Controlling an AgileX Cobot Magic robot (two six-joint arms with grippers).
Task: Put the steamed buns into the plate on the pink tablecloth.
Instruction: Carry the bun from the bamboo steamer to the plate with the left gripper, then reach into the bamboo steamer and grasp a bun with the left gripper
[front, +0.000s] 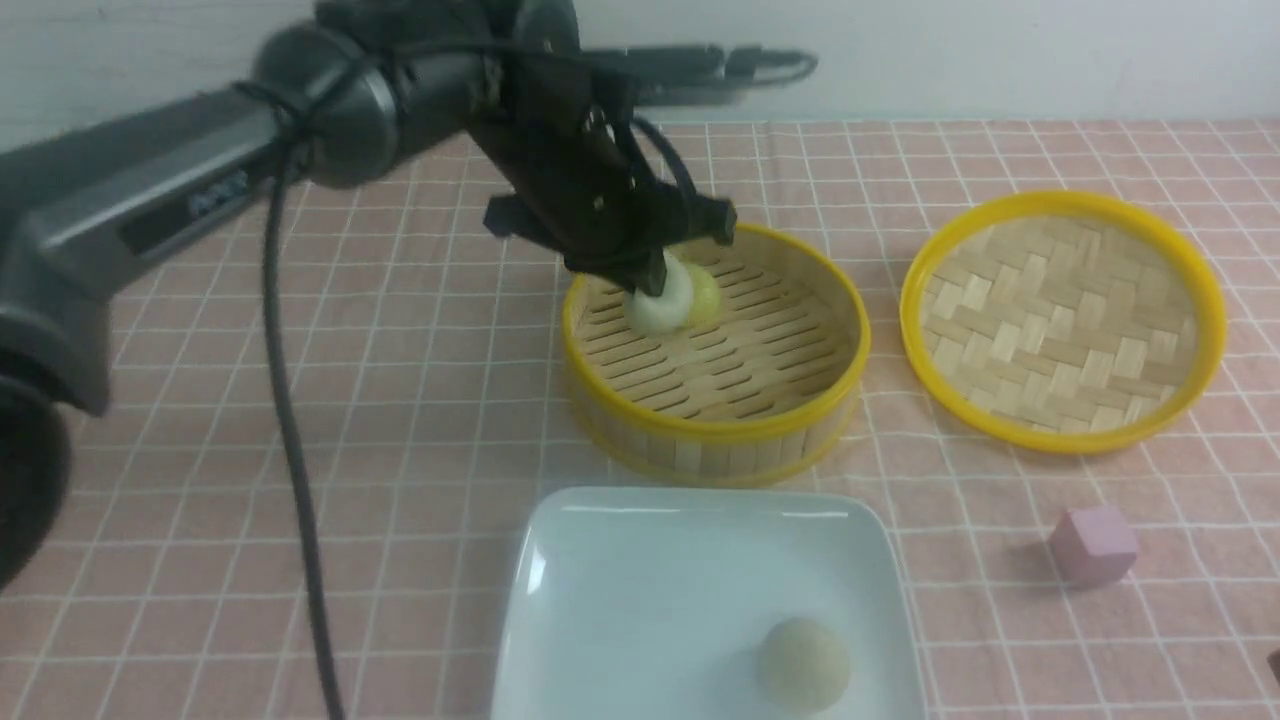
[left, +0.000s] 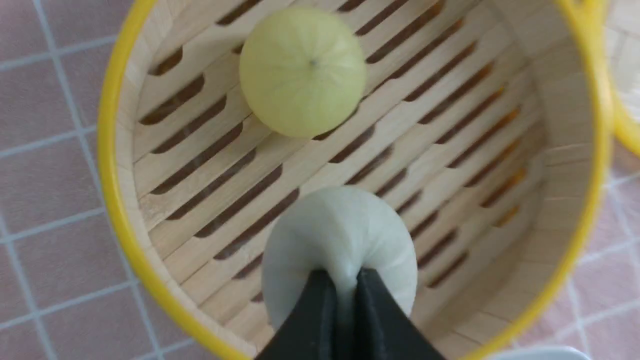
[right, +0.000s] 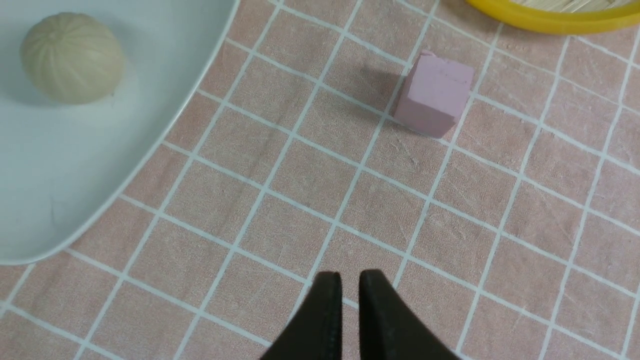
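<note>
My left gripper (front: 655, 285) reaches down into the bamboo steamer basket (front: 715, 435) and is shut on a pale steamed bun (front: 660, 308), pinching its soft top (left: 340, 225) between the black fingertips (left: 320, 300). A yellow steamed bun (left: 302, 70) lies free on the slats just behind it (front: 706, 294). Another pale bun (front: 803, 665) rests in the white square plate (front: 620, 600) on the pink tablecloth (front: 400, 400). My right gripper (right: 350, 275) hovers over bare cloth beside the plate (right: 60, 175), jaws nearly together with nothing between them.
The round yellow-rimmed woven lid (front: 1060, 320) lies to the right of the basket. A small pink cube (front: 1093, 543) sits on the cloth right of the plate, ahead of my right gripper in its wrist view (right: 434, 92). The left arm's cable (front: 290, 420) hangs over the cloth.
</note>
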